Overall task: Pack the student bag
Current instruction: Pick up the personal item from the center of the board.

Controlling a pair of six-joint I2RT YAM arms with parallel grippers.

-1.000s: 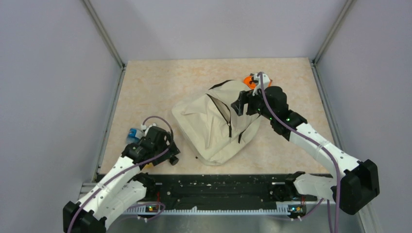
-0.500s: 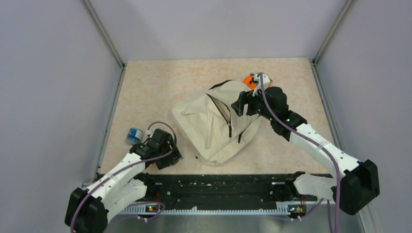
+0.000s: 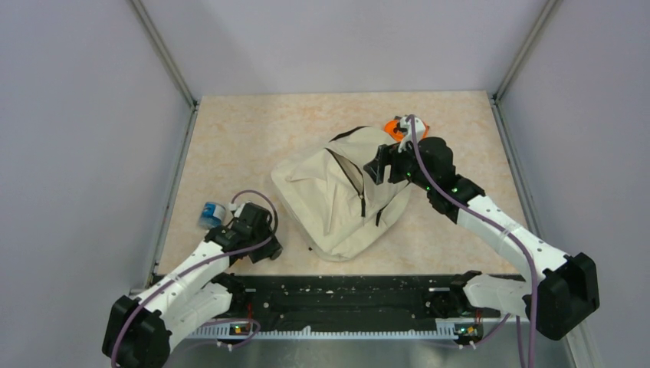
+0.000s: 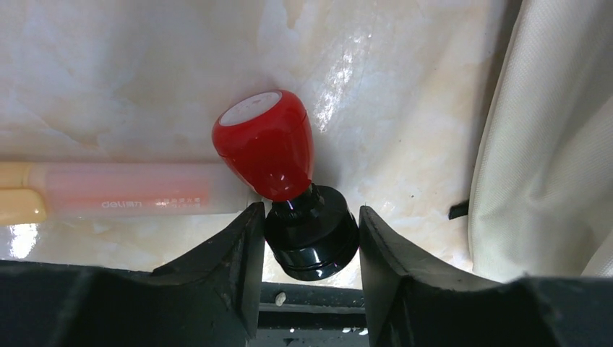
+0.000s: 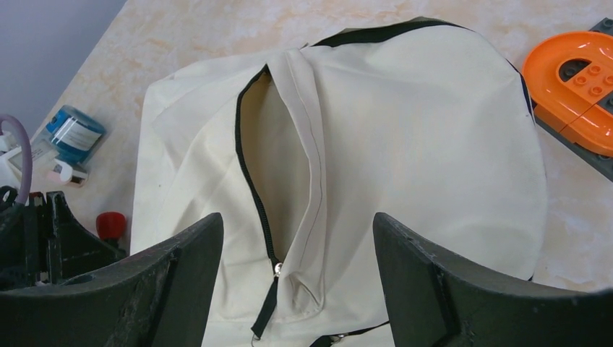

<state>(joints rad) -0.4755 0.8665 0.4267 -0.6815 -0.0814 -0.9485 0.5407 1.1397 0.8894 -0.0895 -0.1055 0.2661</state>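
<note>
Slumped mid-table, the student bag (image 3: 341, 203) is judged soft and light, best pinched at its zip hem below the wide-spread right gripper (image 5: 296, 224); a stamp (image 4: 271, 152) is narrowly flanked, perhaps held, by the left gripper (image 4: 311, 211).

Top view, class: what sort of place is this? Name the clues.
Probably a robot lab cell: plain grey walls around a table, with a left arm and a right arm bolted at its edge.

The student bag (image 5: 434, 144) is matt cloth, the stamp (image 4: 267, 155) glossy plastic, the tabletop (image 4: 108, 72) polished.
</note>
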